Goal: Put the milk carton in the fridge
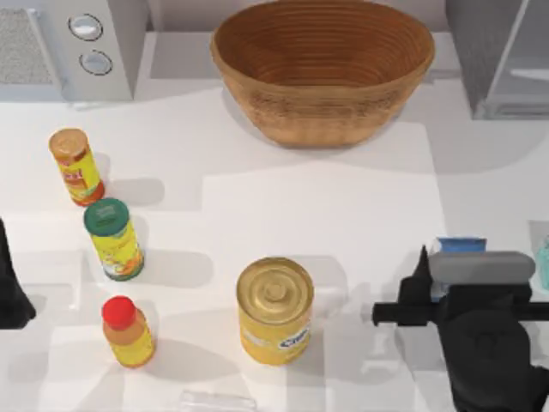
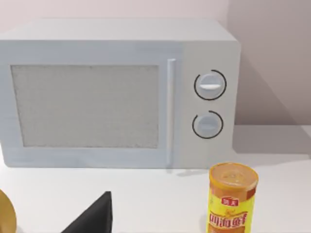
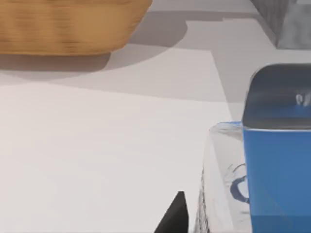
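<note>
From above, the right gripper hangs over the milk carton near the table's right edge — whether its fingers grip cannot be told. The right wrist view shows the carton's blue top up close, with bare table toward the basket and the fridge at the far right corner. The left arm sits parked at the left edge.

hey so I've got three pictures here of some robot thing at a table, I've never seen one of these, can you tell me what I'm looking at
It is a simulated table with two robot arms. One picture looks down from above; the other two come from cameras on each arm's wrist. The left gripper sits parked at the table's left edge. The right gripper is at the right, beside the milk carton, its target. The fridge stands at the back right, a microwave back left, a wicker basket between. A yellow can and three small bottles stand nearer the front.
</note>
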